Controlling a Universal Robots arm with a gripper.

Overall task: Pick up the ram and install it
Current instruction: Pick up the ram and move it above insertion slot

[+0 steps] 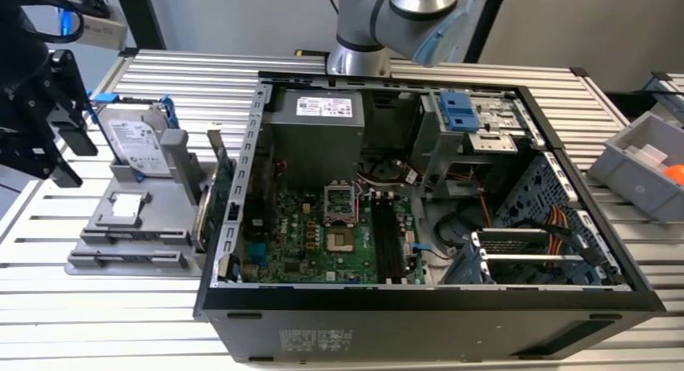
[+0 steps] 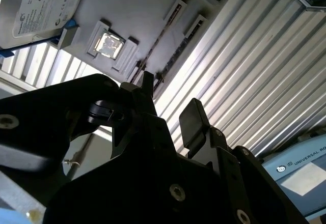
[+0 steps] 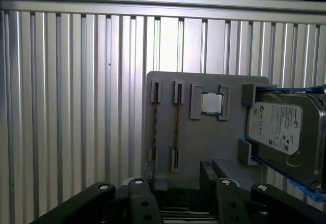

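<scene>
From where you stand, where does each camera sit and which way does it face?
Exterior view: off the arm, raised, looking down into the open computer case; the arm stands beyond.
First wrist view: on the arm, facing down at the grey holder and hard drive; open gripper shows.
Second wrist view: on the arm, looking aslant past the gripper.
Shared: all three show holder and drive.

Exterior view: diffuse light is cast from above; the ribbed counter [image 1: 192,74] is rendered bright, while the inside of the computer case [image 1: 428,299] is left in soft shade.
Second wrist view: the fingers [image 2: 193,119] are reduced to a dark silhouette against glare on the counter; the processor chip [image 2: 108,45] is blown out white.
First wrist view: bright streaks are reflected along the counter's ribs.
</scene>
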